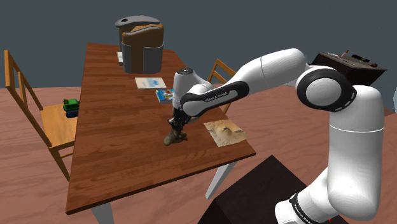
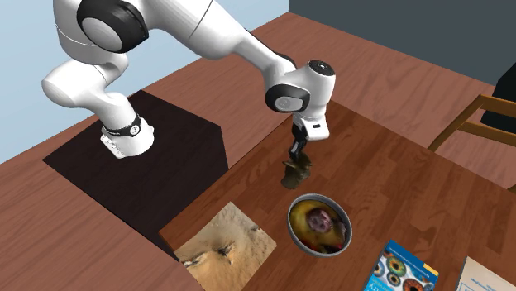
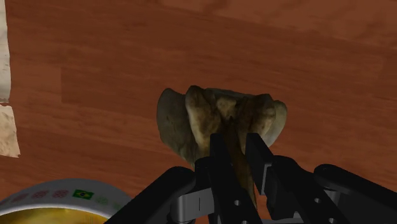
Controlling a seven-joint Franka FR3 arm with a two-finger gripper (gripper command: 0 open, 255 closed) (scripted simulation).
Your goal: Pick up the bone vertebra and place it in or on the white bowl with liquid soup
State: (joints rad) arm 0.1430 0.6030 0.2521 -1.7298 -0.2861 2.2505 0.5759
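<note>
Beside the sandy mat (image 2: 225,245), we see our gripper (image 2: 298,159) clamped on the bone (image 2: 295,174), low at the table (image 2: 397,165). The soup bowl (image 2: 319,225) lies just beside it, toward the second exterior view's lower right.

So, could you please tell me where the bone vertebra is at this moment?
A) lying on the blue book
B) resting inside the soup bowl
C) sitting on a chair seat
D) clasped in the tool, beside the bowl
D: in the wrist view the tool is shut on the bone vertebra over the wooden table, and the second exterior view shows it beside the bowl, not in it.
</note>
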